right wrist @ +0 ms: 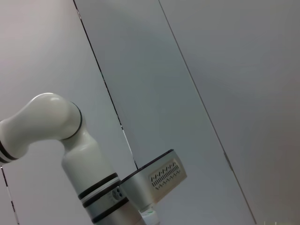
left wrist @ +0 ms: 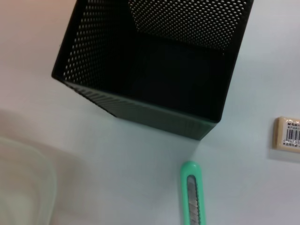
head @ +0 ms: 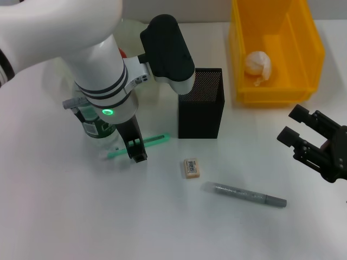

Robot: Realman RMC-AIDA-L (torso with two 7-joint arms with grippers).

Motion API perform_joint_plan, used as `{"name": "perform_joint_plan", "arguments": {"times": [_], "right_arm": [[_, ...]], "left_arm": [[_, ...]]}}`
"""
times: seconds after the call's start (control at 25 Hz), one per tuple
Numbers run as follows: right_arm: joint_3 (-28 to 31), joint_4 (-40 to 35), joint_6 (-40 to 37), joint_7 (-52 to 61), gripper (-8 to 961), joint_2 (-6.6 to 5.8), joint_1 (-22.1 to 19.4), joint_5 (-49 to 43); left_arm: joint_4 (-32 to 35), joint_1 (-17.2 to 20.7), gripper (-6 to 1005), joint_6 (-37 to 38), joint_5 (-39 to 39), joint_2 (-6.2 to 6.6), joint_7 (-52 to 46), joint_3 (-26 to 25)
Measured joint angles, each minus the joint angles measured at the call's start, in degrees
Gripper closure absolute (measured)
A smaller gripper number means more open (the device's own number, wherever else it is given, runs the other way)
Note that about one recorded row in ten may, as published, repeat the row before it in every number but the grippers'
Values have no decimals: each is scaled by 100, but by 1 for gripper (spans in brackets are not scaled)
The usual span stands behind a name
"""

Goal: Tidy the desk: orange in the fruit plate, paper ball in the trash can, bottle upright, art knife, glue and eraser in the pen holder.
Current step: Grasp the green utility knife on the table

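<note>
Head view takes in the whole desk; the left wrist view shows only the holder, the knife's tip and parts of the eraser and the plate, while the right wrist view looks off at a wall and a white arm, with nothing of the desk in it.

From the head, the green knife lies flat on the white table, its long axis running from near the bottle toward the foot of the black mesh holder. The left wrist view adds that the blade end points toward the holder's base, near it but apart, and that the holder is dark inside, contents not discernible.

The eraser lies flat in front of the holder. A grey glue stick lies in front of it, long axis slanting across the table. The paper ball sits in the yellow bin.

The left arm reaches down over the bottle, its gripper pointing down at the knife's middle; one dark finger crosses the knife, and I cannot tell how the jaws stand. The right gripper hangs at the table's right edge, well clear of everything, fingers spread apart and holding nothing.
</note>
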Motion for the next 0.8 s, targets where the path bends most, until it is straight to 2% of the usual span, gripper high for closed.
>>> {"name": "perform_joint_plan", "arguments": {"times": [0.8], "right_arm": [[0, 80, -3, -30, 232, 0, -6, -1]], "left_arm": [[-9, -81, 598, 9, -26, 0, -81, 226]]}}
